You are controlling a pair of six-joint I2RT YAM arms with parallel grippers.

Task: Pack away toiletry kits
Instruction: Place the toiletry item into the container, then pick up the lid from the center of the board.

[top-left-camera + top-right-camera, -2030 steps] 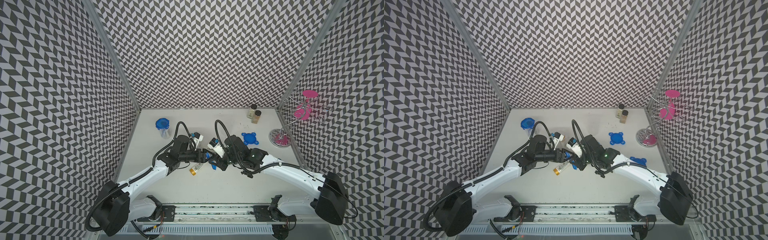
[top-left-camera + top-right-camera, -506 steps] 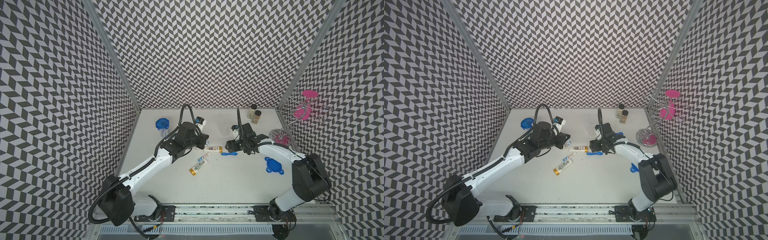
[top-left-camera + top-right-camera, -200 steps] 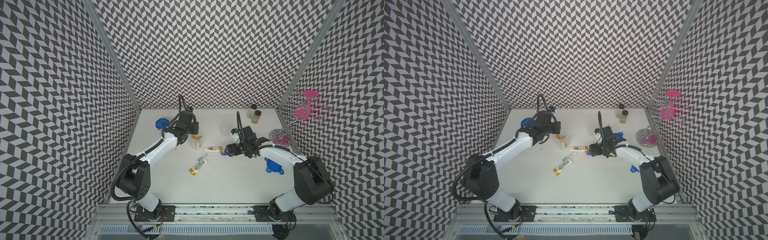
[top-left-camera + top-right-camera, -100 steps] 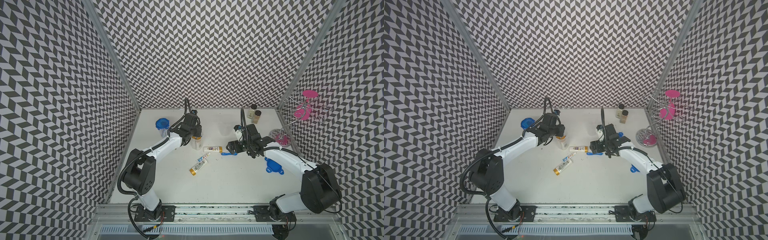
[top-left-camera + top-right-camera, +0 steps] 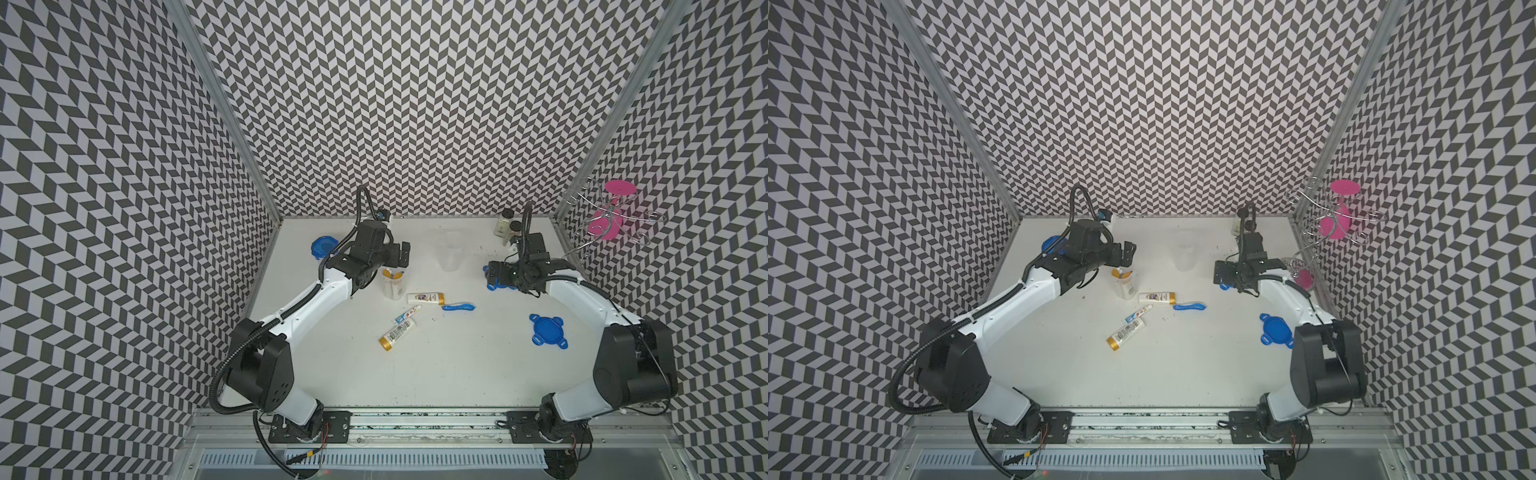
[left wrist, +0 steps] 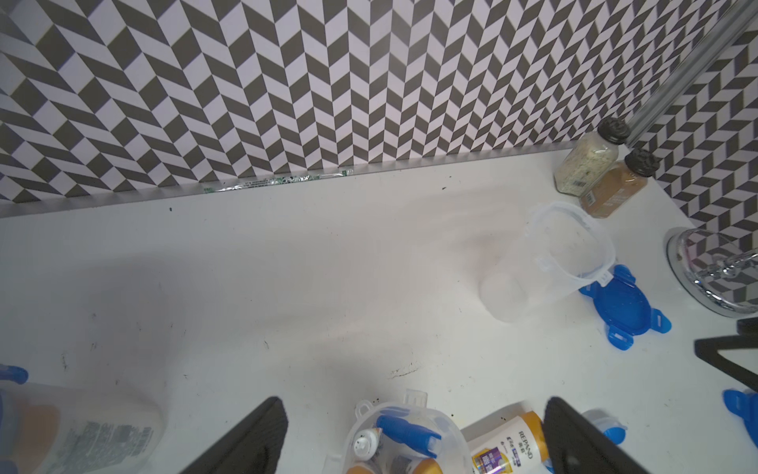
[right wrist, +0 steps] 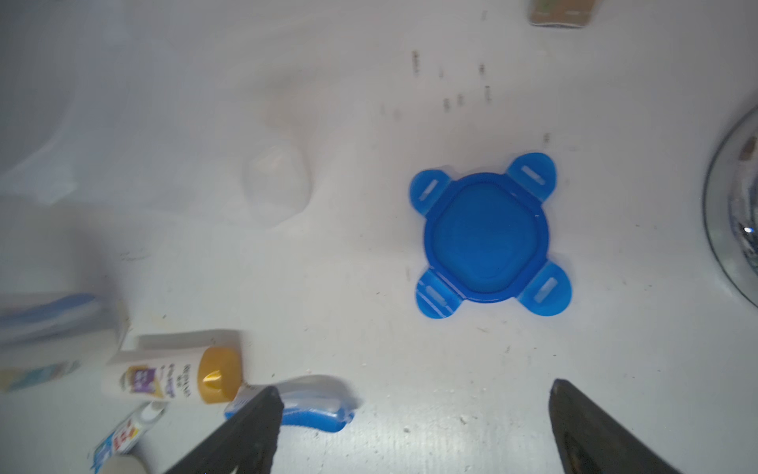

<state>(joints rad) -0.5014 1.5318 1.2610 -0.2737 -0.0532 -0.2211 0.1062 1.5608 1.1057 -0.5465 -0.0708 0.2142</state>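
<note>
Cup (image 6: 570,246) clear plastic; lid (image 7: 486,234) glossy blue plastic — tabletop (image 5: 436,374) matt white, scuffed; stand base (image 6: 705,279) mirror-bright metal.

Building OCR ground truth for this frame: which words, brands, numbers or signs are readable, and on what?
"REPAND": on the gold-capped white tube, left wrist view.
Toothpaste tube: red lettering, too blurred to read.
Spice jars: barcode labels, print too small.
Tube inside the lidded cup: print too small.

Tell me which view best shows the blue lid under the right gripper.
The right wrist view: the blue lid lies whole, all four tabs visible. The left wrist view shows it partly behind the empty cup. In both top views the right gripper hides most of it.
</note>
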